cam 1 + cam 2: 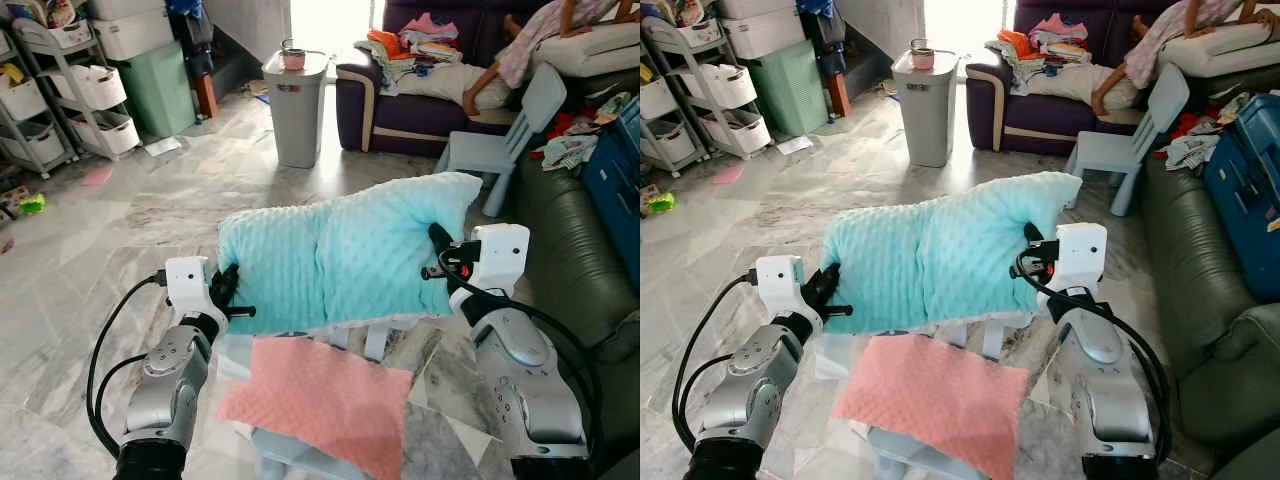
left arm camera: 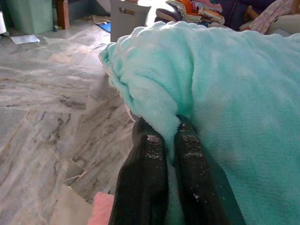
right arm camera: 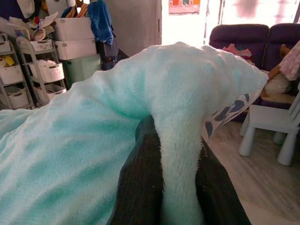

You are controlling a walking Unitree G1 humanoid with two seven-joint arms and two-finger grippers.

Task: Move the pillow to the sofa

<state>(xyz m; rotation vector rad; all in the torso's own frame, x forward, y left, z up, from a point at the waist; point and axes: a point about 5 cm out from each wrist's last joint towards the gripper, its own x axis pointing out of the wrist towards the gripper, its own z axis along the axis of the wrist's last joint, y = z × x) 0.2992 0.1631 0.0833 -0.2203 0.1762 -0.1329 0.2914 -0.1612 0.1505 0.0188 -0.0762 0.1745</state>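
A fluffy mint-green pillow (image 1: 340, 255) hangs in the air between my two arms, above a small chair draped with a pink cloth (image 1: 320, 400). My left gripper (image 1: 224, 288) is shut on the pillow's left edge; in the left wrist view its black fingers (image 2: 147, 173) pinch a fold of the fabric (image 2: 211, 89). My right gripper (image 1: 438, 242) is shut on the right end, with a ridge of pillow (image 3: 180, 140) squeezed between its fingers (image 3: 140, 178). A dark green sofa (image 1: 575, 250) runs along the right side.
A grey bin (image 1: 296, 105) stands ahead on the marble floor. A pale blue child's chair (image 1: 505, 135) sits before a purple sofa (image 1: 400, 110) piled with clothes, where a person (image 1: 525, 50) lies. White storage racks (image 1: 60, 90) line the far left. A blue case (image 1: 1245, 190) rests on the green sofa.
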